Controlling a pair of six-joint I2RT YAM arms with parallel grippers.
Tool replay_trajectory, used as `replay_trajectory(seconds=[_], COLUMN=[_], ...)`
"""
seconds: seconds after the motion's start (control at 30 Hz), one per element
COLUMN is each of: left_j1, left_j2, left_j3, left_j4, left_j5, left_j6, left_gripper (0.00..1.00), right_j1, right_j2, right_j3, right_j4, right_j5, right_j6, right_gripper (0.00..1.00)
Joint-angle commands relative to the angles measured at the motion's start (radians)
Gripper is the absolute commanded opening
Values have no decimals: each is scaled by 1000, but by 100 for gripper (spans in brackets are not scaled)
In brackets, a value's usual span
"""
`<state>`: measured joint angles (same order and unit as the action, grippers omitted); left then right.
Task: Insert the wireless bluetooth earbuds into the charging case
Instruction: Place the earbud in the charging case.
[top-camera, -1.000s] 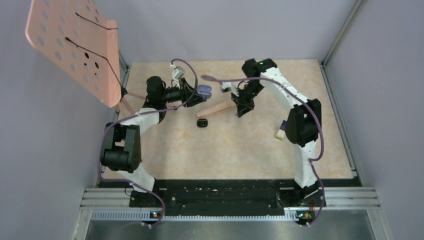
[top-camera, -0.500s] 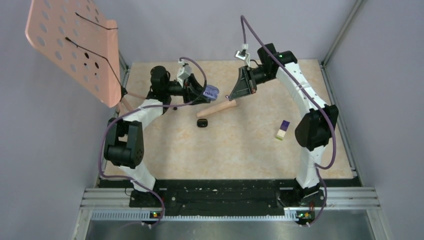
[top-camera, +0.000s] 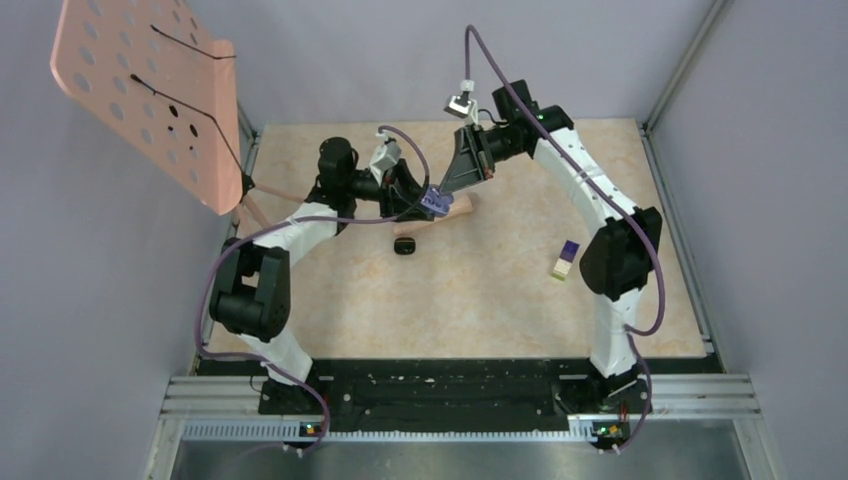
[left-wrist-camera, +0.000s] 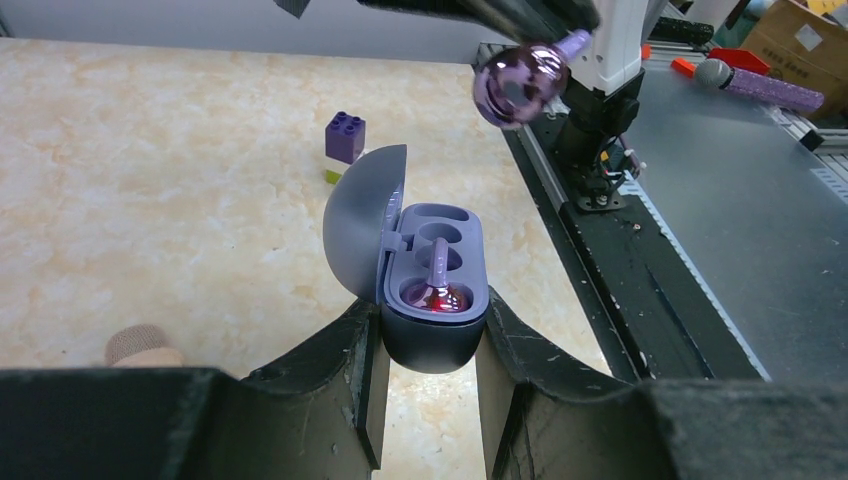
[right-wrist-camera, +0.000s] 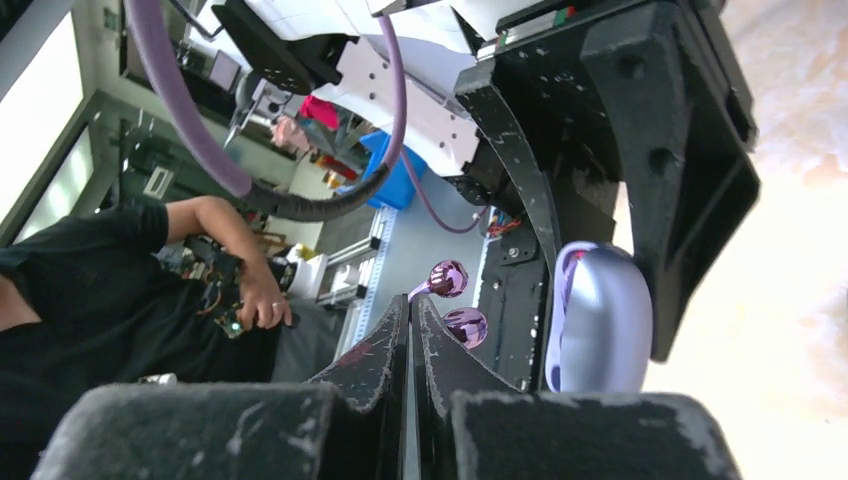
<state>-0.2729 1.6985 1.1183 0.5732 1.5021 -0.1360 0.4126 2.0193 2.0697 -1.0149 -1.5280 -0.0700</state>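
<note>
The tiny glossy earbud (left-wrist-camera: 520, 82), light and slippery and so best pinched at its thin stem, hangs from the tightly closed right gripper (right-wrist-camera: 412, 305) close to the charging case (left-wrist-camera: 432, 348), which the left gripper (left-wrist-camera: 430, 318) holds by its smooth sides, lid up.

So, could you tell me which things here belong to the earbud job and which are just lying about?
Job: charging case, open, held in left gripper; seated earbud inside it; second earbud, held by right gripper.
Lying about: peach-coloured microphone; purple-and-cream block; small black item, too small to identify; pink perforated board.
</note>
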Motion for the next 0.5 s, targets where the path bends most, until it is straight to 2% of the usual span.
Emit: replay_trajectory(seconds=[0.0,0.27,0.47], left_j1=[-5,-5,-5], left_j2=[-69,-75,-81], left_j3=[4,33,29], left_j4=[24,29,25], left_j5=[27,45,60], left_j6=[15,-17,-22], left_gripper=[0,0,0], right_j1=[34,35,29], right_j2=[-10,-73,-88], right_j3=[-20,-204,-226], right_j4=[137,324,387], right_j5=[-128,-128,-127], right_j6=[139,290,336], right_gripper=[0,0,0])
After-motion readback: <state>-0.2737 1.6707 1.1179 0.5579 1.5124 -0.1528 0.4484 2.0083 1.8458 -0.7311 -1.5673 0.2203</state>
